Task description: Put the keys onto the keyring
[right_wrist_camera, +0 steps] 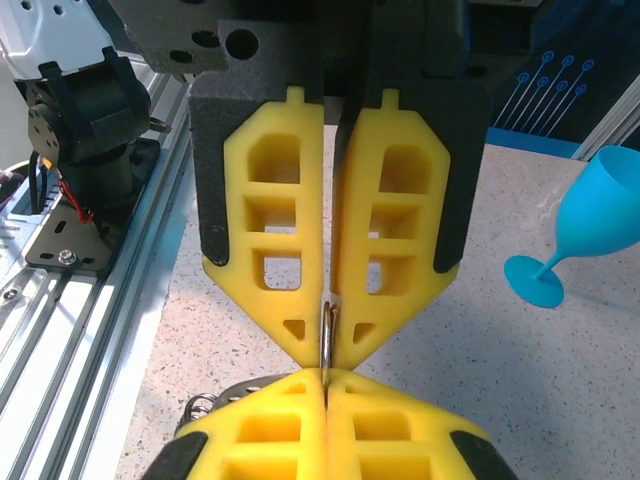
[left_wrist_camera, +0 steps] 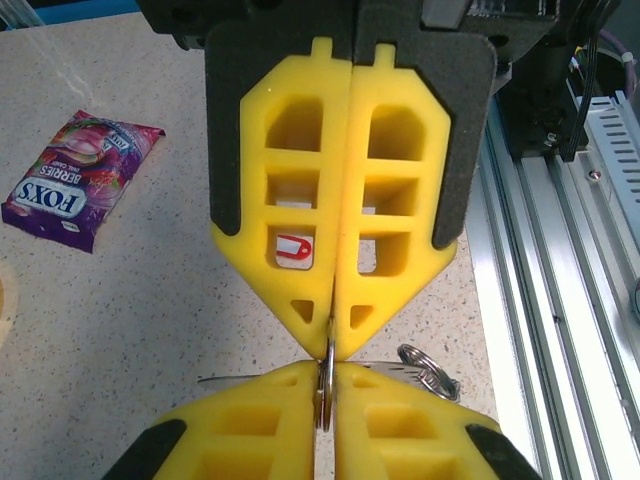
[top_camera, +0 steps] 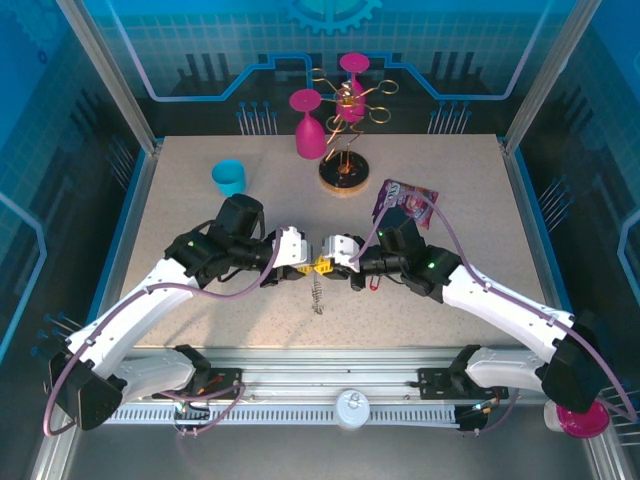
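Observation:
My left gripper (top_camera: 305,263) and right gripper (top_camera: 336,262) meet tip to tip at the middle of the table. Both are shut on the same thin silver ring (left_wrist_camera: 325,388), which stands edge-on between the two pairs of yellow fingers (right_wrist_camera: 326,335). A short string of small silver rings (top_camera: 318,297) hangs from the grippers in the air; its end rings (left_wrist_camera: 425,368) show beside my left fingers. A dark grey curved piece of the keyring (right_wrist_camera: 246,387) pokes out beside my right fingers. The red key tag (left_wrist_camera: 292,249) lies on the table below the right gripper (left_wrist_camera: 340,200).
A purple snack packet (top_camera: 405,200) lies right of centre. A blue cup (top_camera: 229,177) stands at the left rear. Two pink goblets (top_camera: 306,125) are at the back, one on a gold wire rack (top_camera: 347,105) and one to its left. The aluminium rail (left_wrist_camera: 560,300) runs along the near edge.

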